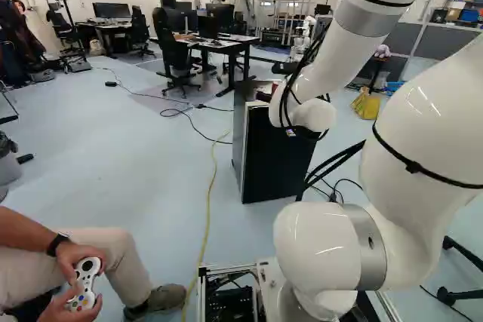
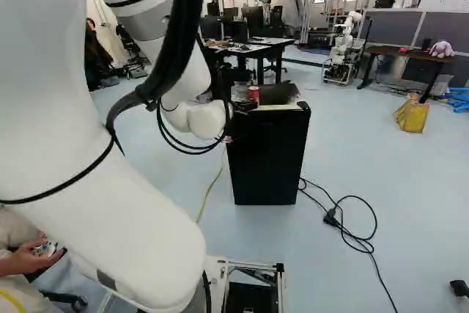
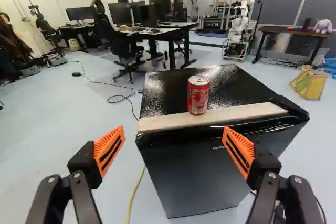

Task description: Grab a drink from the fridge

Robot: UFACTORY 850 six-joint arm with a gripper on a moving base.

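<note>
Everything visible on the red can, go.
The can is red with white lettering and a silvery, metallic-looking rim and lid; whether it's opened, can't tell. It stands upright, no dents visible, on top of the black fridge, at the pale strip near the front edge. The open gripper isn't touching it.

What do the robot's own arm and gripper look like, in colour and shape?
The arm is glossy white with rounded joints, grey bands, thin black straps and black cables. The gripper is black, its two fingers carrying orange pads with dark slots.
</note>
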